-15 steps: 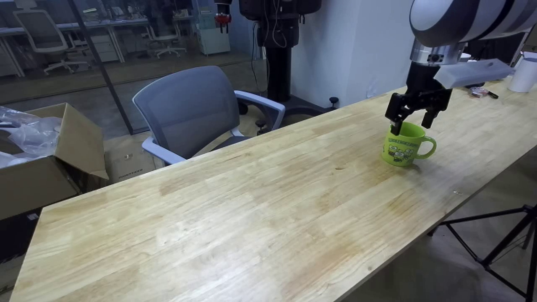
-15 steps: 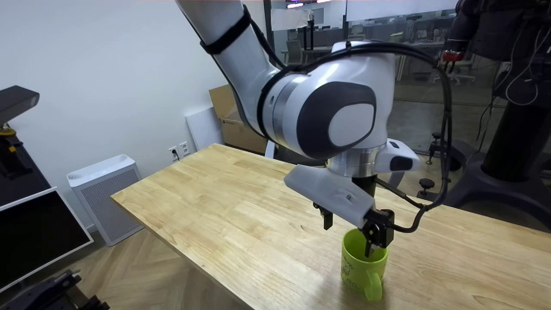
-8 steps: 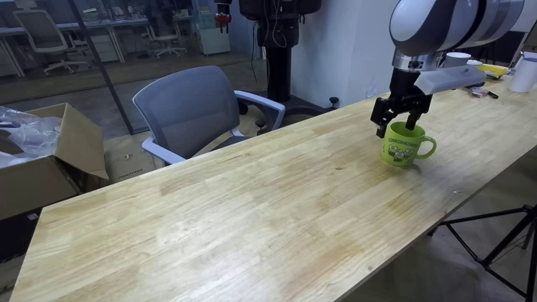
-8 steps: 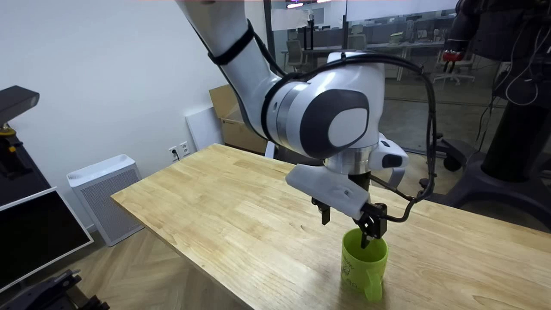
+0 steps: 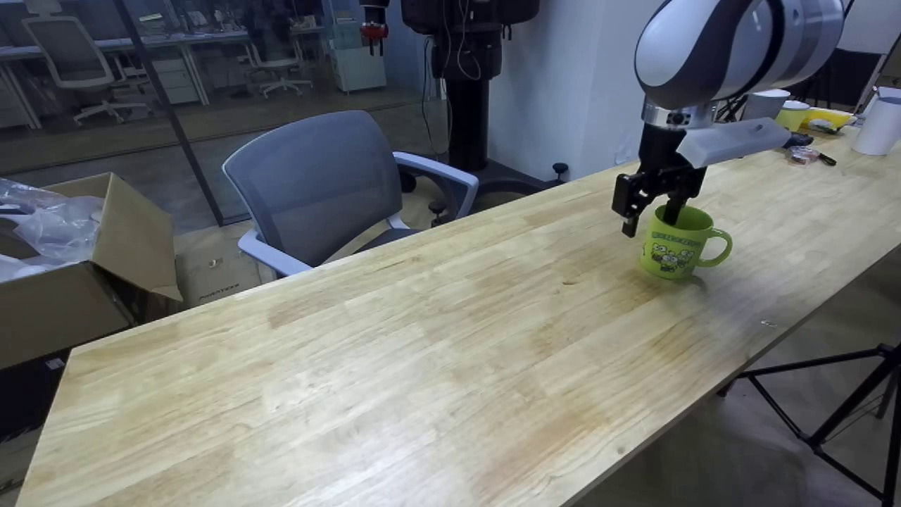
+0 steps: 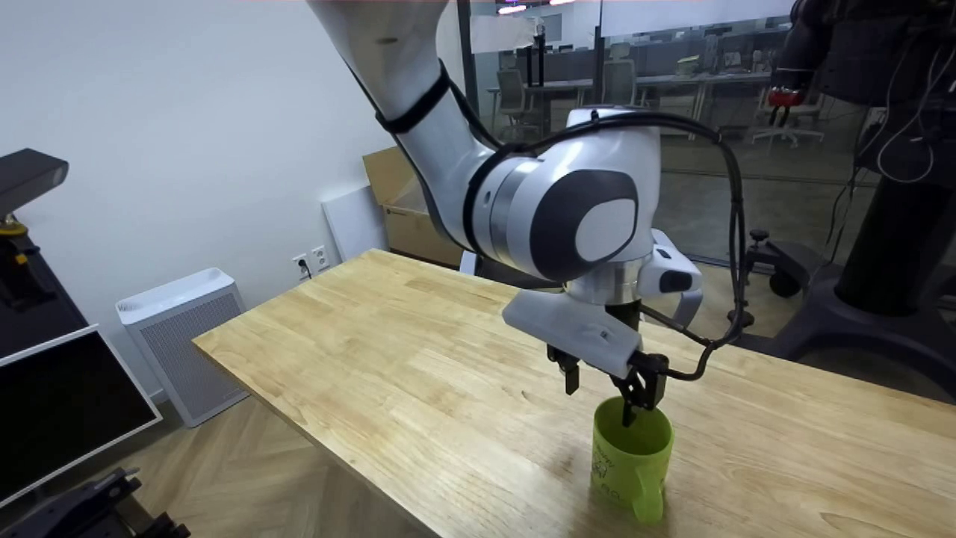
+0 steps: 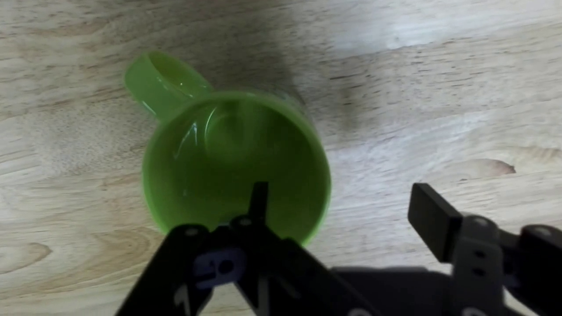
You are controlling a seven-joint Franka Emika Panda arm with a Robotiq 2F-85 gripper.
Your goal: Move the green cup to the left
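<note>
The green cup (image 5: 669,255) stands upright on the wooden table. It is lime green with a printed picture and a loop handle, and it also shows in an exterior view (image 6: 631,467) and in the wrist view (image 7: 324,188). My gripper (image 5: 649,223) is open and points down, and it shows in an exterior view (image 6: 600,403) too. In the wrist view the gripper (image 7: 340,189) has one finger (image 7: 259,199) over or just inside the cup's mouth. The opposite finger (image 7: 434,219) is outside the cup, above the table. The rim lies between them, apart from the outer finger.
At the table's far end stand a grey cup (image 5: 766,105), a yellow-green cup (image 5: 792,117), a yellow bowl (image 5: 829,118) and a white cylinder (image 5: 878,128). A chair (image 5: 317,183) stands beside the table's long edge (image 5: 422,238). A cardboard box (image 5: 134,239) is past the end.
My gripper has moved left across an exterior view and ends slightly lower. One finger is still outside the cup while the jaws start to close. The cup has not moved.
</note>
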